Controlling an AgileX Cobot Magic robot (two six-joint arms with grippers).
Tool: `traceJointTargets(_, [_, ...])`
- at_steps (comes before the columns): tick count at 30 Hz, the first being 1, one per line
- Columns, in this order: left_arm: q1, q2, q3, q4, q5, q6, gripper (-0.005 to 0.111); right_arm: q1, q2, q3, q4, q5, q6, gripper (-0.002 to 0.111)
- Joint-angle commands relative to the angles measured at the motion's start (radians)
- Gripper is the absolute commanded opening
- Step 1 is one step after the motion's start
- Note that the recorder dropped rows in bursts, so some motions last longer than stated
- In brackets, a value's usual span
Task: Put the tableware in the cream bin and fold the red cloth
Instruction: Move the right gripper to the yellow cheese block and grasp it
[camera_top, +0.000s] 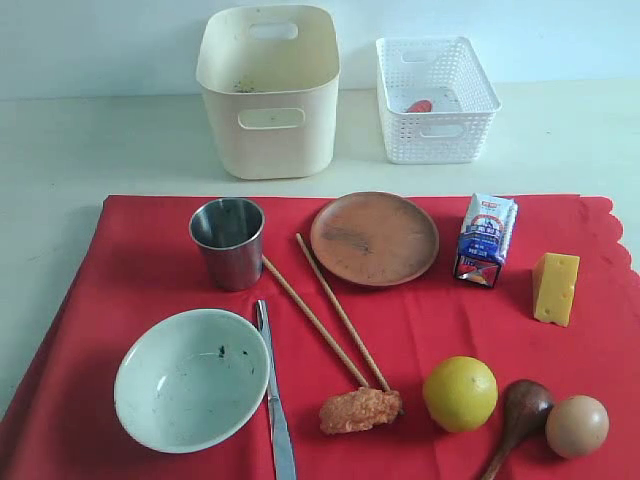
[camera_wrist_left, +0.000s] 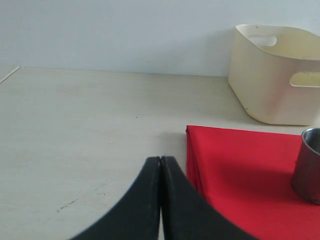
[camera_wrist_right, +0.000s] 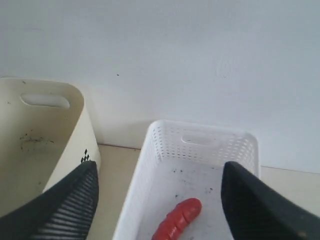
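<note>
**Right gripper (camera_wrist_right: 160, 167) wide open above the white basket, left gripper (camera_wrist_left: 161, 159) shut beside the cloth**

Exterior view: neither gripper shows. The red cloth (camera_top: 130, 260) fills the lower frame, its long side running left to right and its scalloped edge at the right. On it, the steel cup (camera_top: 230, 243) stands upright at centre left, mouth up. The brown plate (camera_top: 374, 238) lies flat just right of it. The two chopsticks (camera_top: 315, 322) lie near each other, roughly parallel, slanting from upper left to lower right, with their lower ends at a fried piece (camera_top: 358, 410). The bowl (camera_top: 190, 380) sits mouth up at lower left. The knife (camera_top: 273, 400) lies along its right side, nearly straight up and down the frame and cut off by the bottom edge. The wooden spoon (camera_top: 520, 410) at lower right has its bowl uppermost and its handle pointing down-left, between an orange (camera_top: 460, 393) and an egg (camera_top: 577, 425). The cream bin (camera_top: 270, 140) stands off the cloth at top centre.

Left wrist view: the black fingers are pressed together, holding nothing, over bare table (camera_wrist_left: 75, 130) beside a corner of the cloth. The cup and cream bin lie beyond.

Right wrist view: the jaws stand far apart and empty, over the white basket (camera_wrist_right: 200, 145) where a red sausage (camera_wrist_right: 180, 220) lies. The cream bin is alongside.
</note>
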Motion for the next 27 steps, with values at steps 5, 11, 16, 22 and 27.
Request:
traceJointTargets(5, [-0.005, 0.005, -0.001, -0.006, -0.006, 0.005, 0.001, -0.003, -0.150, -0.005, -0.091, 0.360, -0.002, 0.067])
traceJointTargets(11, [-0.005, 0.005, -0.001, -0.006, -0.006, 0.005, 0.001, -0.003, -0.249, 0.026, -0.091, 0.514, 0.053, 0.052])
traceJointTargets(16, [-0.005, 0.005, -0.001, -0.006, -0.006, 0.005, 0.001, -0.003, -0.392, 0.163, -0.111, 0.516, 0.113, 0.027])
traceJointTargets(22, [-0.005, 0.005, -0.001, -0.006, -0.006, 0.005, 0.001, -0.003, -0.538, 0.412, -0.136, 0.483, 0.151, 0.000])
traceJointTargets(27, [-0.005, 0.005, -0.001, -0.006, -0.006, 0.005, 0.001, -0.003, -0.595, 0.585, -0.255, 0.446, 0.300, 0.000])
